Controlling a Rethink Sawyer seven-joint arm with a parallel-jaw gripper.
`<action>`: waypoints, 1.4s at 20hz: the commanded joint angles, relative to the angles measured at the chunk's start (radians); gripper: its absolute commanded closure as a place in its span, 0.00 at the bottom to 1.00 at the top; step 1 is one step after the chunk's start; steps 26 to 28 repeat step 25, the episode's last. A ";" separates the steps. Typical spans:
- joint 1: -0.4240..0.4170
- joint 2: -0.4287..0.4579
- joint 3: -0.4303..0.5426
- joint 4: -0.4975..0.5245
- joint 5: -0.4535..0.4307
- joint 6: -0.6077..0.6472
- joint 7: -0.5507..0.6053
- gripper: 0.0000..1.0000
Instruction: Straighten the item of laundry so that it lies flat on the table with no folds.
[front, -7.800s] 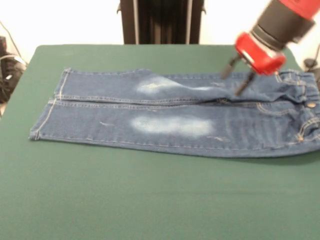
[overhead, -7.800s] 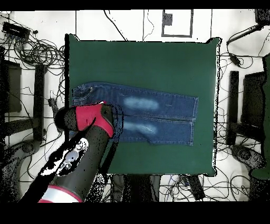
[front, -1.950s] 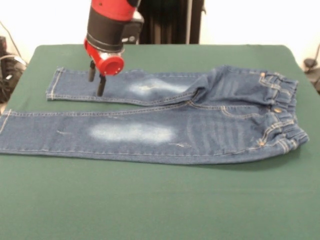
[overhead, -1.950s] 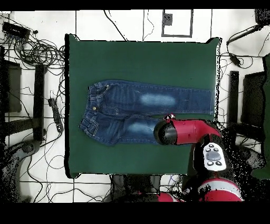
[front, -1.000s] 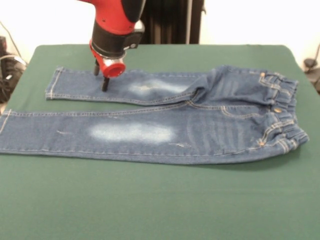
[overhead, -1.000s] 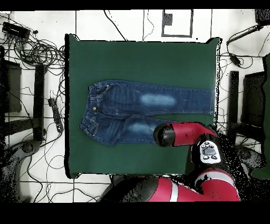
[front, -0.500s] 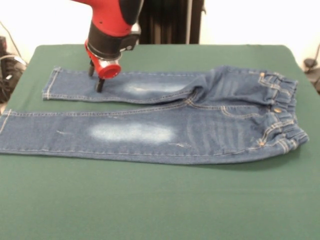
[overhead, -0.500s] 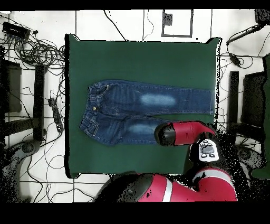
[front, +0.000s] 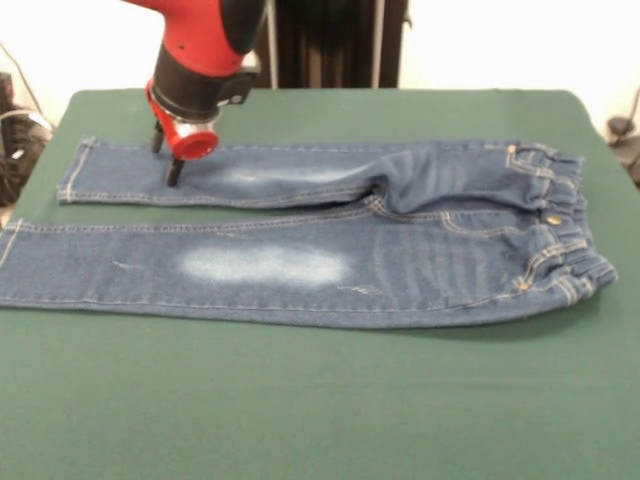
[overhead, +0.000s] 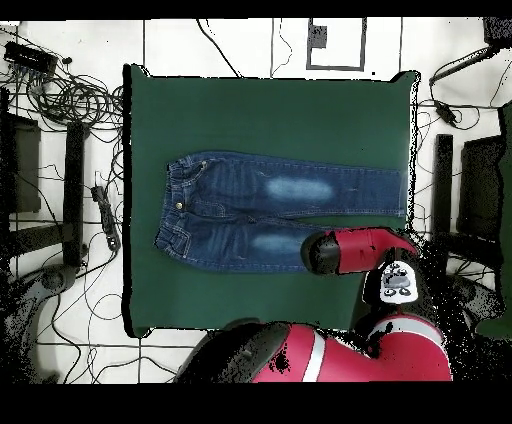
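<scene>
The jeans (front: 330, 225) lie spread lengthwise across the middle of the green counter (front: 320, 410), waistband toward the right of the front view, both legs running left; the leg nearer the robot has slid further left over the last half second and its crumple near the crotch has pulled out smoother. The pincer (front: 165, 158) presses its two dark tips down on that leg near the hem, fully parted with no cloth lifted between them, so it looks released and dragging. Judging by this, the straightening is nearly done, with only slight puckers left near the seat.
</scene>
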 joint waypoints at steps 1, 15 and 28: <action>-0.040 0.119 -0.015 -0.092 -0.112 -0.064 -0.086 0.00; -0.096 0.116 0.022 -0.092 -0.145 -0.064 -0.117 0.00; -0.168 -0.204 0.174 0.228 -0.022 0.067 -0.302 0.00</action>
